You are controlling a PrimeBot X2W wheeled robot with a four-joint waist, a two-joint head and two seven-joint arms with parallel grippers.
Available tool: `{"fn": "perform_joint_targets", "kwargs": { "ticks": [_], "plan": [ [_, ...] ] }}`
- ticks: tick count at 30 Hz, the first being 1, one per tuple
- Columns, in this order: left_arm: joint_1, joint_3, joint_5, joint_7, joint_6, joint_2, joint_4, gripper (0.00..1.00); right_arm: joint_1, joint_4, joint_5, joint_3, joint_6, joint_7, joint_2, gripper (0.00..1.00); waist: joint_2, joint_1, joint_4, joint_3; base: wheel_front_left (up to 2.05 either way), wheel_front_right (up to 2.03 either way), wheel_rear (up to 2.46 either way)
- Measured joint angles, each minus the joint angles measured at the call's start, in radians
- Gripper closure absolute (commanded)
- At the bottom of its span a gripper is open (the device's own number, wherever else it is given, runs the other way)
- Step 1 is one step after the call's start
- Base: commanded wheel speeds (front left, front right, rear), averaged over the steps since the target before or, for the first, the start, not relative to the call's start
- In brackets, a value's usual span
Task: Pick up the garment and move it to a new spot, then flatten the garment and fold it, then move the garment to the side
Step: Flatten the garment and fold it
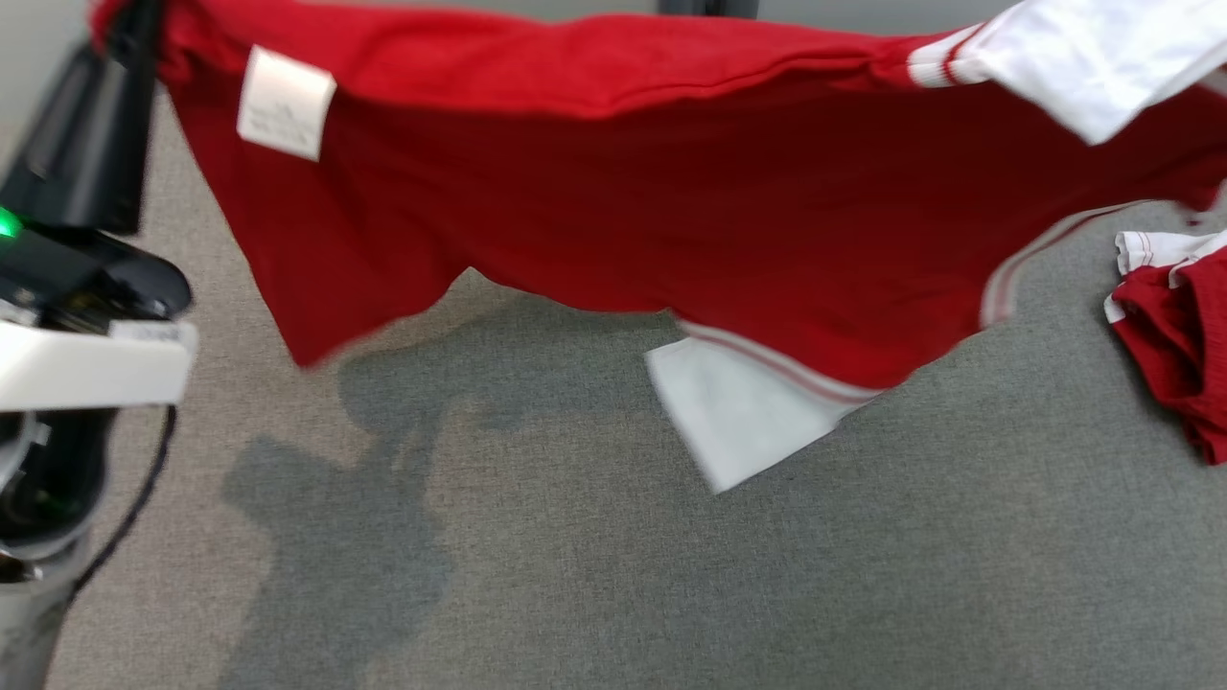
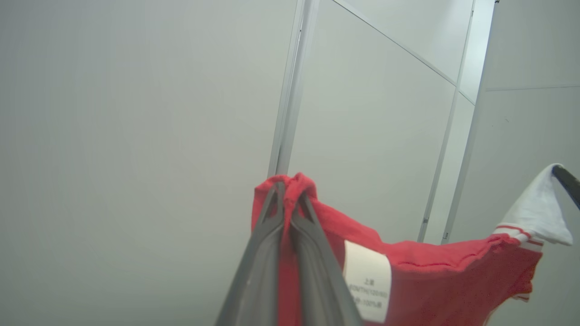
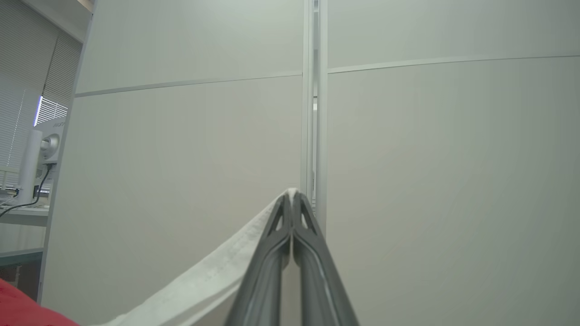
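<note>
The garment (image 1: 613, 192) is a red shirt with white sleeves and a white label (image 1: 285, 103). It hangs stretched in the air above the grey surface (image 1: 575, 575), with one white sleeve (image 1: 738, 412) dangling below. My left gripper (image 1: 134, 24) is at the top left, shut on a red corner; the left wrist view shows its fingers pinching the bunched red fabric (image 2: 290, 183). My right gripper (image 3: 292, 199) is shut on a white sleeve edge (image 3: 204, 280). In the left wrist view its dark finger (image 2: 568, 181) holds the white sleeve (image 2: 537, 213) at the far right.
A second red and white garment (image 1: 1179, 335) lies crumpled at the right edge of the grey surface. My left arm's dark and white body (image 1: 77, 287) stands along the left side. Pale wall panels (image 3: 408, 136) are ahead of both wrists.
</note>
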Motion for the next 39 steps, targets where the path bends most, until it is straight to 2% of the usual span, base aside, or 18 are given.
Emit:
{"fn": "perform_joint_targets", "kwargs": {
  "ticks": [4,10,13,16,18,22,29,34,39],
  "plan": [
    [-0.061,0.028,-0.005,0.027,0.023,0.016,-0.047,1.0,-0.075,-0.038,0.001,-0.014,0.0,0.034,-0.021,1.0,0.0,0.0,0.006,-0.018,0.0,0.0,0.0],
    [-0.093,0.035,-0.002,0.055,0.043,0.035,-0.071,1.0,-0.107,-0.06,0.024,-0.008,0.0,0.085,-0.033,1.0,0.0,0.0,0.007,-0.023,0.0,0.0,0.0],
    [-0.104,0.021,-0.001,0.07,0.044,0.036,-0.068,1.0,-0.115,-0.051,0.037,0.006,0.0,0.103,-0.033,1.0,0.0,0.0,0.007,-0.017,0.0,0.0,0.0],
    [-0.146,-0.016,0.063,0.086,0.036,0.063,-0.031,1.0,-0.145,-0.018,0.06,0.042,0.0,0.11,-0.037,1.0,0.0,0.0,0.009,-0.001,0.0,0.0,0.0],
    [-0.192,-0.046,0.067,0.088,0.021,0.044,0.014,1.0,-0.177,0.025,0.089,0.071,0.0,0.11,-0.04,1.0,0.0,0.0,0.011,0.013,0.0,0.0,0.0],
    [-0.334,-0.097,0.094,0.096,-0.027,0.013,0.17,1.0,-0.295,0.155,0.113,0.123,0.0,0.084,-0.069,1.0,0.0,0.0,0.015,0.054,0.0,0.0,0.0],
    [-0.653,-0.141,0.137,0.046,-0.104,-0.06,0.527,1.0,-0.643,0.45,0.144,0.26,0.0,-0.03,-0.072,1.0,0.0,0.0,0.02,0.155,0.0,0.0,0.0],
    [-0.836,-0.16,0.168,-0.004,-0.126,-0.08,0.786,1.0,-0.886,0.706,0.172,0.326,0.0,-0.123,-0.02,1.0,0.0,0.0,0.016,0.201,0.0,0.0,0.0],
    [-0.964,-0.173,0.187,-0.049,-0.138,-0.084,1.0,1.0,-1.05,0.975,0.196,0.321,0.0,-0.162,0.064,1.0,0.0,0.0,0.0,0.21,0.0,0.0,0.0]
  ]
}}
